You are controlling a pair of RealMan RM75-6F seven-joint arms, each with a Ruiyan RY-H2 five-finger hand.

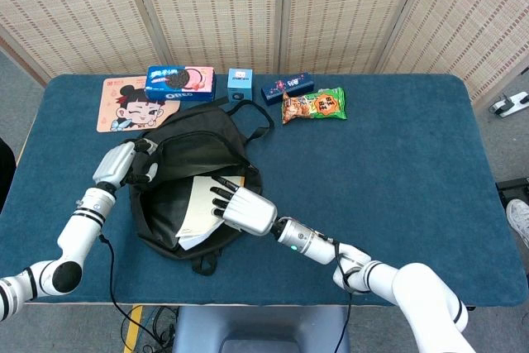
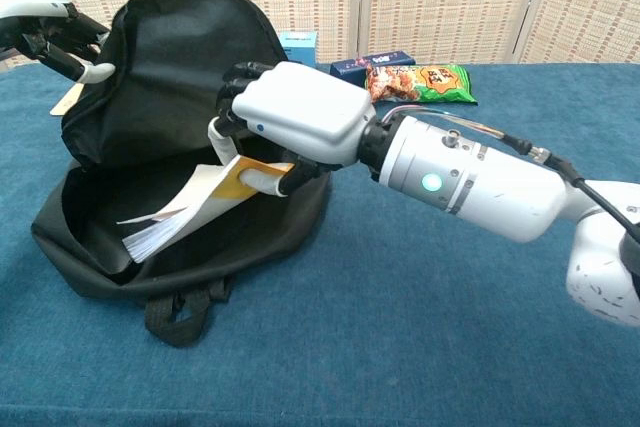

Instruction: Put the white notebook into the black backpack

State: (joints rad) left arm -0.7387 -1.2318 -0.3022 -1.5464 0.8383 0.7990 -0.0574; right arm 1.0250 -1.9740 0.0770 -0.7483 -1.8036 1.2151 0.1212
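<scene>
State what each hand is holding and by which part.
The right hand pinches the white notebook at its yellow-banded end, over the bag's opening. The left hand grips the black backpack by its raised flap edge.

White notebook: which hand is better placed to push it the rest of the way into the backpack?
The right hand. It grips the white notebook, already partly inside the black backpack. The left hand holds the backpack's flap up at the far edge, keeping the mouth open.
</scene>
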